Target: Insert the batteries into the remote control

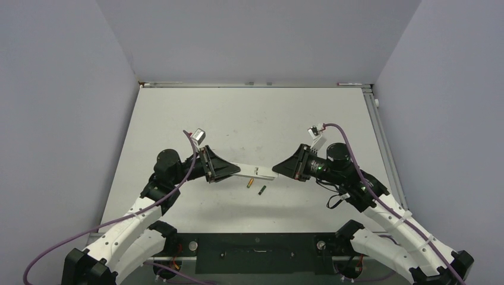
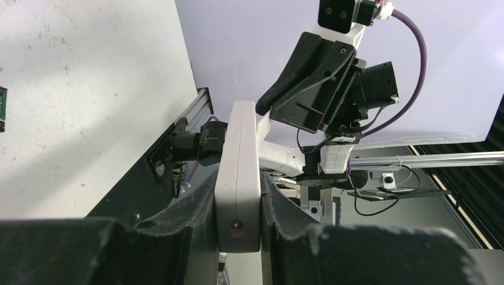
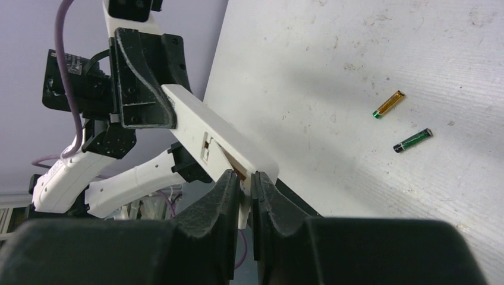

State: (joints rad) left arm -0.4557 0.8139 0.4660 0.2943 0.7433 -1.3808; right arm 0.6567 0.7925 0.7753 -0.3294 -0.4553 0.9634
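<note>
The white remote control (image 1: 257, 173) is held in the air between both grippers, above the table. My left gripper (image 1: 236, 171) is shut on its left end; in the left wrist view the remote (image 2: 239, 160) sits squeezed between the two pads (image 2: 238, 199). My right gripper (image 1: 276, 170) is shut on the remote's right end. In the right wrist view its jaws (image 3: 246, 185) pinch a thin white piece at the end of the remote (image 3: 202, 127), beside an opened seam showing brown inside. The gold-orange battery (image 1: 251, 182) (image 3: 388, 104) and the dark battery (image 1: 261, 189) (image 3: 412, 141) lie on the table just below the remote.
The white table (image 1: 249, 119) is walled on three sides. A metal rail (image 1: 380, 136) runs along its right edge. A black base plate (image 1: 255, 249) lies between the arm bases at the near edge.
</note>
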